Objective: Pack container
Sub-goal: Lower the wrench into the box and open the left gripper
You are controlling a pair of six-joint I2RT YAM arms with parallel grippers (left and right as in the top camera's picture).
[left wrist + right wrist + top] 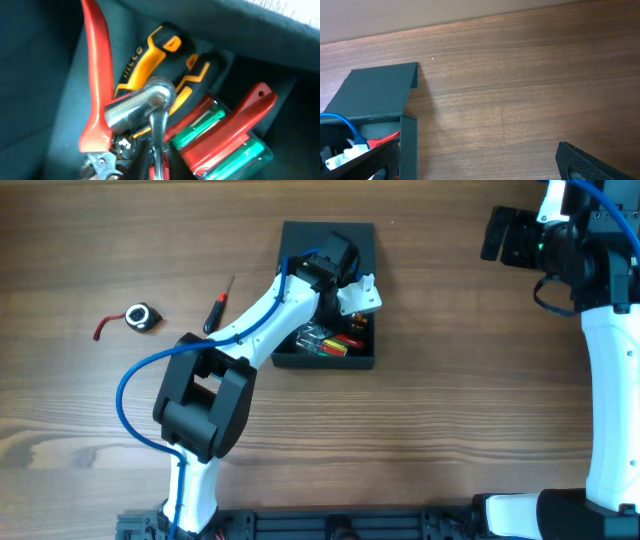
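The dark teal-grey container [330, 364] stands open at the table's middle, its lid [300, 235] lying back. My left gripper [348, 318] reaches down into it. In the left wrist view, a chrome ratchet wrench [150, 100] runs between the tips of my left gripper [157, 167]. I cannot make out whether the jaws still press on its shaft. Under it lie red-handled pliers [97, 75], yellow-and-black handles [150, 55] and red-and-green handles [215, 135]. My right gripper [505, 235] hangs open at the far right, away from the box, with nothing between its fingers [580, 165].
A screwdriver with a red-and-black handle [218, 307] lies on the wood left of the container. Further left sits a small tape measure [142, 317] with a red strap. The container's lid [375, 92] shows at the left of the right wrist view.
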